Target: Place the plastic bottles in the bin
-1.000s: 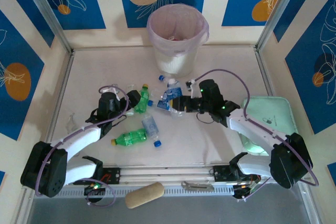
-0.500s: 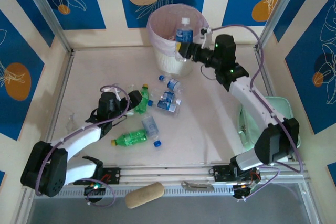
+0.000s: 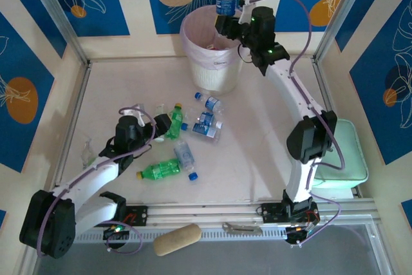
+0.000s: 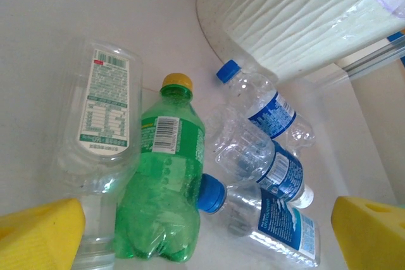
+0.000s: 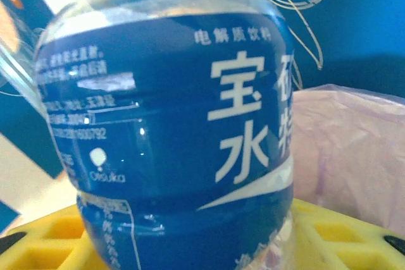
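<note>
Nearest the bases, behind both grippers, a tan roll lies along the front edge of the table; a pale green tray sits at the near right, well apart from either gripper.

The left gripper hangs low over the table with its jaws spread wide and nothing between them; in its wrist view the yellow fingertips sit in the bottom corners. Just ahead of it a green bottle with a yellow cap lies on its side, cap pointing away. Just beside that on the gripper's left lies a clear bottle with a white label; on the gripper's right three clear bottles with blue labels lie close together, the nearest one's blue cap right against the green bottle. Back toward the base and to the gripper's right, a second green bottle and a clear one lie on the table.

Beyond the cluster stands the bin, its pink liner folded over the rim. The right gripper is stretched far out and raised above the bin; its yellow pads are clamped on a blue-labelled bottle, held upright with its cap on top; the liner shows just behind it in the wrist view.
</note>
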`<state>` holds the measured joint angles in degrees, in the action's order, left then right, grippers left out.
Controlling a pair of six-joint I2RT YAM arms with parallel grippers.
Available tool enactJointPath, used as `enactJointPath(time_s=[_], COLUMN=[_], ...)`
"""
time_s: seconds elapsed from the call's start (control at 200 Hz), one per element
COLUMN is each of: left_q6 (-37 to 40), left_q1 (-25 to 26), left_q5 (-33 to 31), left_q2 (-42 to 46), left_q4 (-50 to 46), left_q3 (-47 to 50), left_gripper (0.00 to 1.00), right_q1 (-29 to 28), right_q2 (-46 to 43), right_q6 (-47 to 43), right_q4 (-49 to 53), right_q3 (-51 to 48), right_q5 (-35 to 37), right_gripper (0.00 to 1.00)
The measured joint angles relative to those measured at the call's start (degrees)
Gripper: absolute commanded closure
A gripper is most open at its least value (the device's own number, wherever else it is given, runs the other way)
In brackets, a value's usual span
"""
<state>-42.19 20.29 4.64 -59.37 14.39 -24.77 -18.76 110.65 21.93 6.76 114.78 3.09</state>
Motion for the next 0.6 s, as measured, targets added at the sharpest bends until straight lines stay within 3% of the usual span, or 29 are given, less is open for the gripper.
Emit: enactJointPath(time_s=[0.345,0.6], left_q6=[0.7,0.7], left_q1=[-0.5,-0.7], left_q5=[-0.2,-0.2], left_q2=[0.1,0.1], left_q4=[-0.5,-0.5], left_q3=[0.2,0.3], left_gripper=[0.00,0.00], right_q1=[0.2,-0.7], right_q2=[14.4,17.0], right_q6=[-2.3,-3.9], right_q4=[12.0,15.7], right_q3=[17.8,20.2], right_q5=[2.8,2.9], right_gripper=[0.43,0.20])
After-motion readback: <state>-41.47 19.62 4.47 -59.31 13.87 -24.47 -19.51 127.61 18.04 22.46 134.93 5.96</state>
